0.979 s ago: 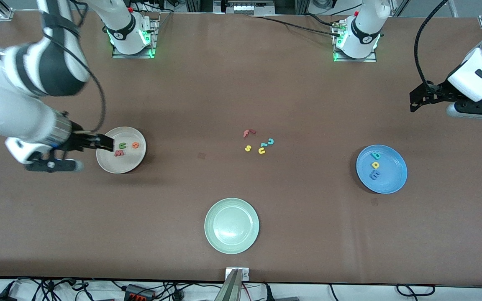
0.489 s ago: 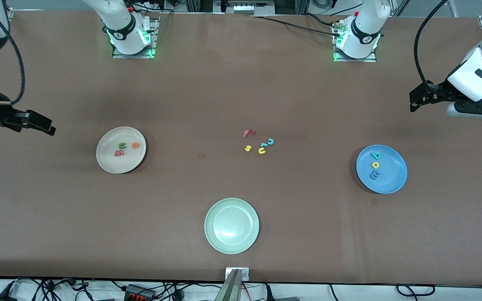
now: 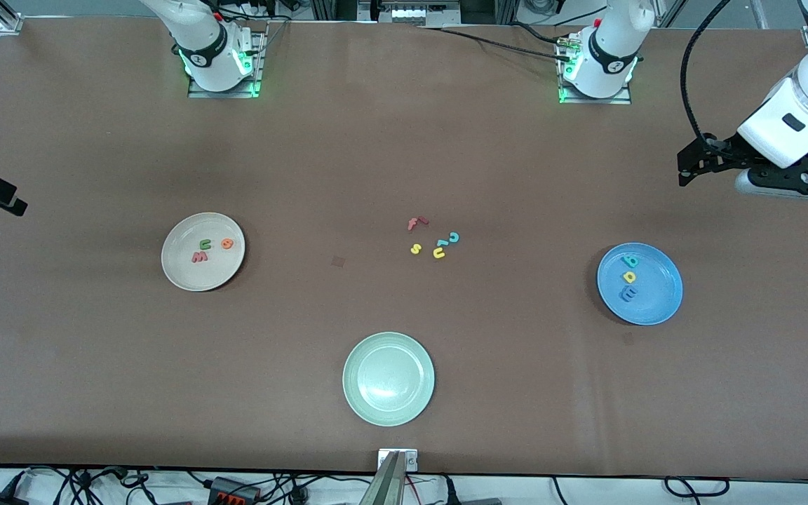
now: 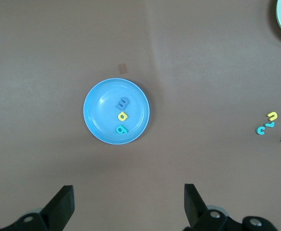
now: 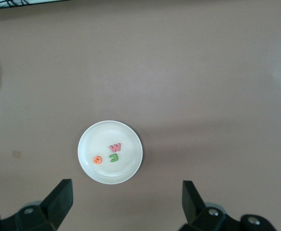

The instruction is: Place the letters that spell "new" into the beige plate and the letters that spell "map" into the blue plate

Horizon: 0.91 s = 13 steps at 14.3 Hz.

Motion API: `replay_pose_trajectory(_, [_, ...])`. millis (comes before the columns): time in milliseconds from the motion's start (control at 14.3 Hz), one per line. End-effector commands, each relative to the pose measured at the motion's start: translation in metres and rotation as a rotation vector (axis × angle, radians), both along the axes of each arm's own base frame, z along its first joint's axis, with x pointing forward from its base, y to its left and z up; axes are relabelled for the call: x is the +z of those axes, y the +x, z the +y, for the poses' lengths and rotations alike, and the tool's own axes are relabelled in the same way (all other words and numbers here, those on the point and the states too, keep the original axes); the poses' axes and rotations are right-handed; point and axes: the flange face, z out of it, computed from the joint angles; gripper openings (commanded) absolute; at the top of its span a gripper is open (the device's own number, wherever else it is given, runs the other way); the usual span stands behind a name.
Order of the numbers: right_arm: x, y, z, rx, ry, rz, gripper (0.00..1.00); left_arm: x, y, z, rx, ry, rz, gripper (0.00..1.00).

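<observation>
Brown table (image 3: 404, 140) fills your view. On it you see the beige plate (image 3: 183, 273) toward the right arm's end, holding the green n (image 3: 204, 244), orange e (image 3: 227, 243) and salmon-red w (image 3: 198, 257). You see the blue plate (image 3: 660, 305) toward the left arm's end, holding the teal p (image 3: 630, 261), yellow a (image 3: 629, 276) and periwinkle-blue m (image 3: 627, 294). Between the plates lie the red f (image 3: 416, 223), yellow s (image 3: 415, 248), yellow u (image 3: 438, 253) and teal c (image 3: 454, 238). Nearest the front camera you see a pale green plate (image 3: 388, 414). You find the left gripper (image 4: 128, 204) high over the table near the blue plate, jaws wide, holding nothing. You find the right gripper (image 5: 126, 202) high over the table edge near the beige plate, jaws wide, holding nothing.
</observation>
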Motion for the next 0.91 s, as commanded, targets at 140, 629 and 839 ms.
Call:
replay_pose_trajectory(140, [-0.006,-0.018,0.012,0.014,-0.007,0.054,1.0,0.008,-0.001,0.001,-0.004,-0.02,0.003,1.0])
replay_pose_trajectory(629, [-0.015,-0.049,0.018,0.053,-0.064,0.043,1.0,0.008,-0.001,0.004,-0.001,-0.02,0.003,1.0])
replay_pose_trajectory(839, [-0.012,-0.051,0.016,0.043,-0.05,0.062,1.0,0.008,-0.001,0.003,-0.003,-0.02,0.003,1.0])
